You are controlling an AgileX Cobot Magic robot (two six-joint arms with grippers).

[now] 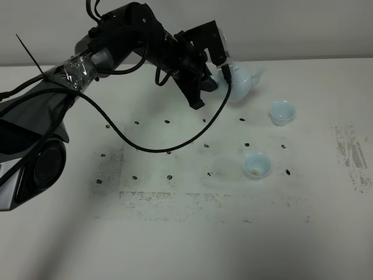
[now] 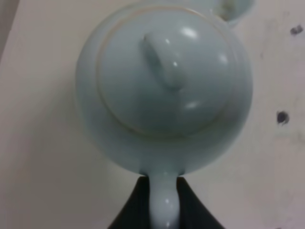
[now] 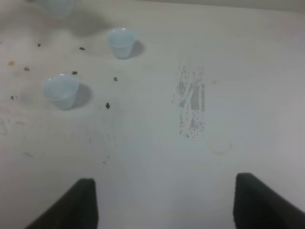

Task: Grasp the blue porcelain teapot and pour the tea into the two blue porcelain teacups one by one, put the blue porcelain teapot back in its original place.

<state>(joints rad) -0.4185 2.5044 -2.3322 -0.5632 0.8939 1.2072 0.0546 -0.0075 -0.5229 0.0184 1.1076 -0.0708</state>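
1. The blue porcelain teapot (image 1: 240,81) is found at the far side of the white desk (image 1: 186,245), right of the middle in the high view, with its short spout (image 1: 259,72) pointed up and to the right.
2. Its thin loop handle (image 2: 164,202) is clamped between the dark jaws of the left gripper (image 2: 164,193), one jaw pressed on each side of the loop.
3. In the left wrist view the lid (image 2: 164,78) is seen seated on the pot, with its knob (image 2: 162,59) at the centre.
4. The pot is held up clear of the desk.
5. The far teacup (image 1: 282,111) is placed near the pot, on its spout side and nearer the front of the desk.
6. The near teacup (image 1: 257,165) is set closer to the front edge, apart from the other cup; a brownish speck is seen inside it.
7. The jaws of the right gripper (image 3: 164,191) are held wide apart above bare desk, with nothing between them.
8. A scuffed grey patch (image 1: 349,157) is seen on the desk to the right of the cups.
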